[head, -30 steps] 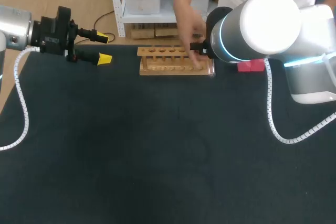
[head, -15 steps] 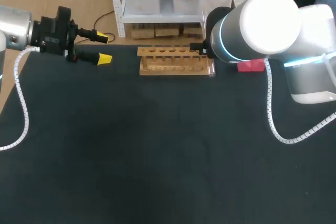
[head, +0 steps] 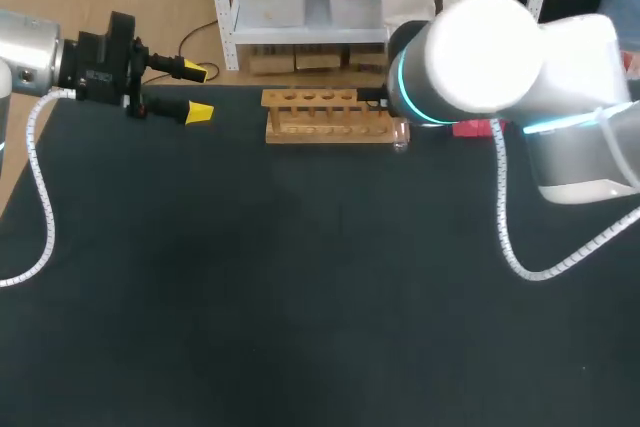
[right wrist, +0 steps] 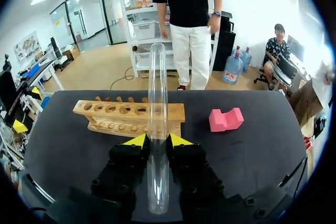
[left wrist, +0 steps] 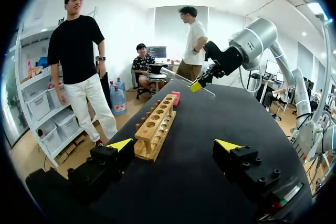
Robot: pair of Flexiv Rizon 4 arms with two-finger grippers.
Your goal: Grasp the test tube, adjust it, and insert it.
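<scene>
1. Change since the earlier frames: the person's hand that reached over the wooden rack (head: 327, 115) has gone from the table. Your right arm has shifted a little toward the rack. Your left arm has not moved.
2. Right gripper (right wrist: 157, 140): the fingers are clamped on the test tube (right wrist: 157, 124), one yellow tip on each side of it.
3. Left gripper (head: 198, 92): the fingers are spread wide with nothing between them. It sits over the far left edge of the table (head: 300, 297), well apart from the rack.
4. Rack: it stands at the table's far edge and carries one row of holes along its top bar. In the right wrist view the holes show as open dark rounds.
5. Tube position: it is held off the table at the rack's right end. It runs out past the fingertips, and in the right wrist view it crosses in front of the rack. The left wrist view shows it slanted in the air.
6. Tube appearance: clear glass, long and straight. The end nearer the wrist looks rounded.
7. A pink block (right wrist: 226, 119) lies on the table to the right of the rack, apart from it.
</scene>
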